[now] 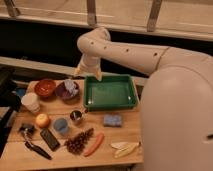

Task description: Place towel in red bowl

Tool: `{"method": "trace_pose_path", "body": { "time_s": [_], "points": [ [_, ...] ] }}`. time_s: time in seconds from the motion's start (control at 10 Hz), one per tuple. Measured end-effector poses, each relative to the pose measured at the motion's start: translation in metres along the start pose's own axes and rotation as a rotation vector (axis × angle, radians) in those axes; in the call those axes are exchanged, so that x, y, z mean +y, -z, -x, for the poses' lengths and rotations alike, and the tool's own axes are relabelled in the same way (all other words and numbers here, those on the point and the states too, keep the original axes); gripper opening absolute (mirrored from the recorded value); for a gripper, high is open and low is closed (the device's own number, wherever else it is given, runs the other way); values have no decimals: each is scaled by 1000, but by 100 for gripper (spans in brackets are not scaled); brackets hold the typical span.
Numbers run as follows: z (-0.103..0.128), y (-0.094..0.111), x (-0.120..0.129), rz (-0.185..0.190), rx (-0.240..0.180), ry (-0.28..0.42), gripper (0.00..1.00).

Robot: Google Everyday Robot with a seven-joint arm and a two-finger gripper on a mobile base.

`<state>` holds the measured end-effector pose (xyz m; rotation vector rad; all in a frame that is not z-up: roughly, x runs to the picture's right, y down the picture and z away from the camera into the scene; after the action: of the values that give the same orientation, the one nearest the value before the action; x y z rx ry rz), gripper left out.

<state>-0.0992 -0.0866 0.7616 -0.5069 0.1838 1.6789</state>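
The red bowl (45, 87) sits at the back left of the wooden table (125, 132). The towel (70, 87), a crumpled grey-blue cloth, lies in the purple bowl (63, 94) just right of the red bowl. My gripper (88, 74) hangs from the white arm above the table's back edge, between the purple bowl and the green tray (111, 92). It is above and to the right of the towel, its fingers spread, with nothing between them.
A white cup (31, 102), an orange fruit (42, 120), a blue cup (61, 125), a metal cup (76, 116), a blue sponge (113, 120), a dark cluster (79, 141), a carrot (94, 144), bananas (125, 148) and a black remote (50, 139) fill the front.
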Motion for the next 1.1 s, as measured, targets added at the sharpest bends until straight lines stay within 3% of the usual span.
{"method": "trace_pose_path", "body": {
  "time_s": [0.3, 0.6, 1.1],
  "points": [
    [27, -9, 62, 58, -17, 100, 78],
    [36, -35, 110, 139, 9, 154, 78],
    [38, -42, 112, 142, 5, 147, 78]
  ]
}}
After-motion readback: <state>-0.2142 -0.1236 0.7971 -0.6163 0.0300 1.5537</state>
